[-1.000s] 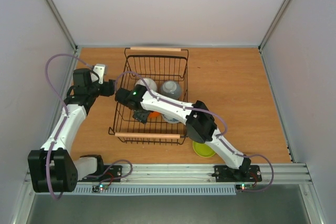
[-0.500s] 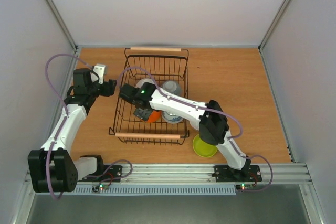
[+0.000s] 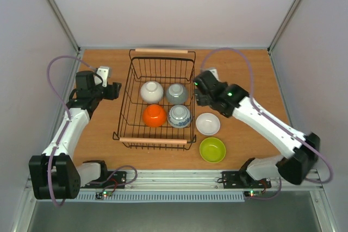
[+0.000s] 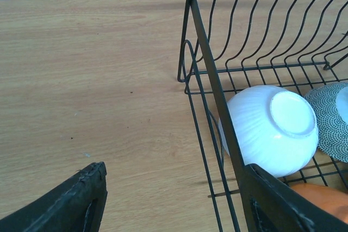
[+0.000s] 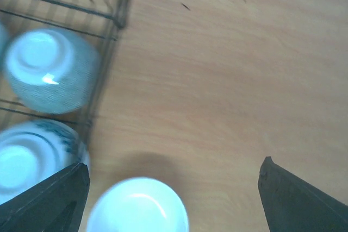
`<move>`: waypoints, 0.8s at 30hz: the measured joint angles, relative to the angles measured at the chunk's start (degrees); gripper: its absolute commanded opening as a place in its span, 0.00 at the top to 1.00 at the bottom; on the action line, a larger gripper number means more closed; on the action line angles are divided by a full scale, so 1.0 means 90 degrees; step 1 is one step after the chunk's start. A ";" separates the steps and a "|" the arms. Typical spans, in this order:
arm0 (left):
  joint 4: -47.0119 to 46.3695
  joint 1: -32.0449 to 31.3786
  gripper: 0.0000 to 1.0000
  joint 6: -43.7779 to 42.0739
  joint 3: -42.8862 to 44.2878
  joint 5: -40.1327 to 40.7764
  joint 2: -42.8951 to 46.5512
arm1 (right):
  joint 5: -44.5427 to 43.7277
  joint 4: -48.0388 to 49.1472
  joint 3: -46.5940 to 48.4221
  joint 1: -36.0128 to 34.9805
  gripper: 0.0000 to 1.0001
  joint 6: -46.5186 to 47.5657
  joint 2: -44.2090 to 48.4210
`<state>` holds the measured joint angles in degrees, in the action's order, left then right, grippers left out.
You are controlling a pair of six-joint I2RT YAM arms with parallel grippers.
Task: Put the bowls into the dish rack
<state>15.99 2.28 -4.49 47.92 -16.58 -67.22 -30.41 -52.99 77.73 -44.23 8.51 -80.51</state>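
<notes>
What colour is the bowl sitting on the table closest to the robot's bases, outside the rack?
The bowl is lime green, clearest in the top view.

Bright, even overhead light; faint shadows are cast beneath the dish rack (image 3: 157,141); the right wrist view is blurred throughout.

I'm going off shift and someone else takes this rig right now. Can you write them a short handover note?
Left claw: open, empty, above the table, just left of the dish rack.
Right claw: open, empty, in the air behind the plain white bowl.
Done: four bowls sit in the rack: ribbed white bowl, grey bowl, orange bowl, blue-patterned bowl.
Left: the plain white bowl and the lime green bowl sit on the table, right of the rack.
</notes>
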 measured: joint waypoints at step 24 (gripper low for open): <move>0.0002 0.0000 0.32 0.0000 0.0000 -0.0090 0.0000 | 0.1613 0.1268 -0.3888 0.0962 0.48 -0.1766 0.0493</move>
<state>16.01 2.28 -4.49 47.92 -17.39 -67.22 -15.90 -41.58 42.74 -35.57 -7.38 -76.07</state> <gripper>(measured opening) 0.679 0.539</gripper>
